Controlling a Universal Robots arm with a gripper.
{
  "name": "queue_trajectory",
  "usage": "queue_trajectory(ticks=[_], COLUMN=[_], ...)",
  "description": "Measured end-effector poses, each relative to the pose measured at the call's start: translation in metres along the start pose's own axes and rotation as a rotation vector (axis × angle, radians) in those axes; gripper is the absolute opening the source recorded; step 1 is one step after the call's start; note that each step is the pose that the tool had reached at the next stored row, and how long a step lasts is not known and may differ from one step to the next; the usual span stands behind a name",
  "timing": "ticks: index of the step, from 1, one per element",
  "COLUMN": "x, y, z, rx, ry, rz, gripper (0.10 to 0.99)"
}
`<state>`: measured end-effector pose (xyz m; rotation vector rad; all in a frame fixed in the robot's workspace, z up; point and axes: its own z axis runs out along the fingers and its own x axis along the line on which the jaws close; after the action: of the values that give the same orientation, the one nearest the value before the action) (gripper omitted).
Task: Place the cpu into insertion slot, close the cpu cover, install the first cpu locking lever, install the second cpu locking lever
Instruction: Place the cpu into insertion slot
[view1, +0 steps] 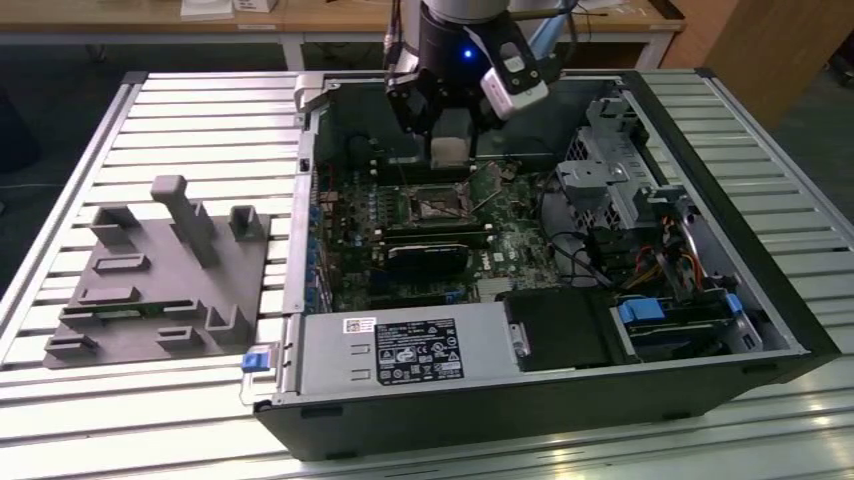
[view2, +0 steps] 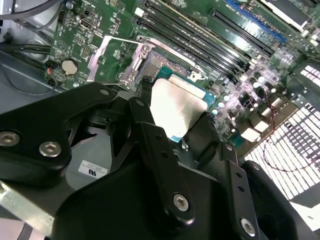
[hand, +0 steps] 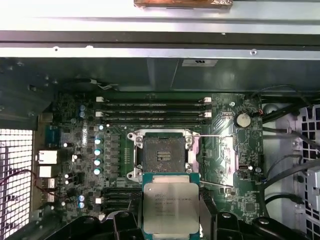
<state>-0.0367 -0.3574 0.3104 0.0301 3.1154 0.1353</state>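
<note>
The gripper (view2: 176, 114) is clamped on the cpu (hand: 171, 210), with a finger (view2: 150, 132) on each of two opposite edges, and holds it clear of the board (hand: 240, 200). The slot (hand: 162, 155) lies bare below and just ahead of the fingertips, not yet under the chip. The cover (hand: 214, 159) is swung open to one side of the slot, out of the tool's way.

The main risk, as I judge it, is a descent that is off centre or tilted: one edge of the cpu would catch the slot's rim, and pressing on could bend the contacts. A chip turned the wrong way would not seat at all. The hold on thin edges may slip. The fingers flank the chip, so they could strike the slot's frame or knock the cover down early.
</note>
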Motion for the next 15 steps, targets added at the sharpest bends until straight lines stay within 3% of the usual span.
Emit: queue_trajectory(ticks=[9, 15], x=[0.0008, 0.0011], y=[0.0019, 0.0043], z=[0.0149, 0.0257], rx=[0.000, 0.000], ry=[-0.0143, -0.0160], rz=[-0.007, -0.009], gripper=[0.541, 0.541])
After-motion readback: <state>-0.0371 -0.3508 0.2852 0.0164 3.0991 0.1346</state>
